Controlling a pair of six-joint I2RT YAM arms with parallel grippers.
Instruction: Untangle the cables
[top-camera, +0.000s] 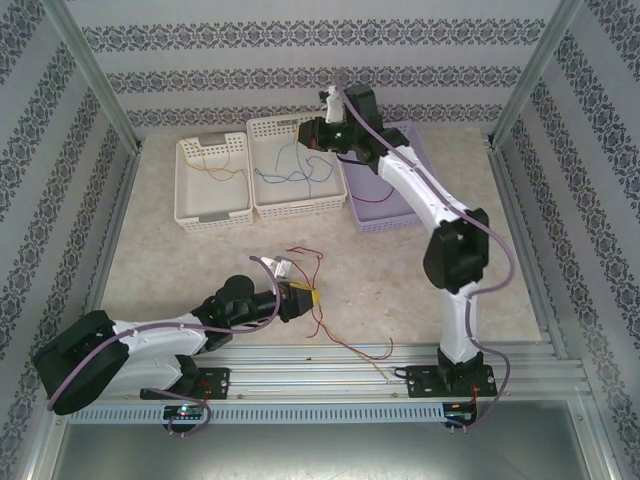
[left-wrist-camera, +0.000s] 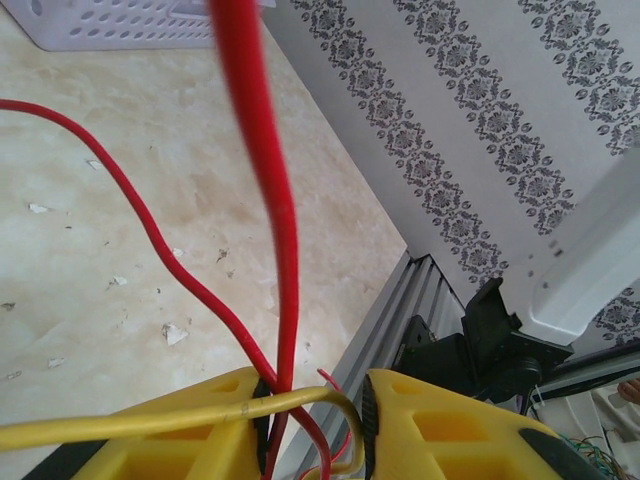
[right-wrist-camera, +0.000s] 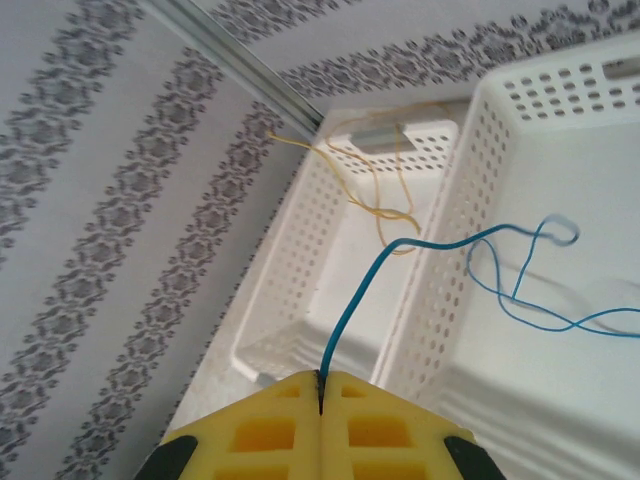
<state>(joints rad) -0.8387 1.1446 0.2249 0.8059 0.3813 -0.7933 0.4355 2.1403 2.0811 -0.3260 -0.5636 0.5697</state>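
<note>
Yellow fingers (right-wrist-camera: 270, 420) of the right hand (right-wrist-camera: 321, 378) are pressed together on a thin blue cable (right-wrist-camera: 420, 245). It rises from the tips and loops down into the middle white basket (right-wrist-camera: 450, 280). A pale orange cable (right-wrist-camera: 375, 190) lies curled in the neighbouring white basket (right-wrist-camera: 290, 300). The left hand (left-wrist-camera: 318, 385) sits low over the bench (left-wrist-camera: 80, 300), fingers apart, with thin red cables (left-wrist-camera: 150, 235) and a yellow cable (left-wrist-camera: 120, 420) running through the gap. The red ones trail out across the bench.
</note>
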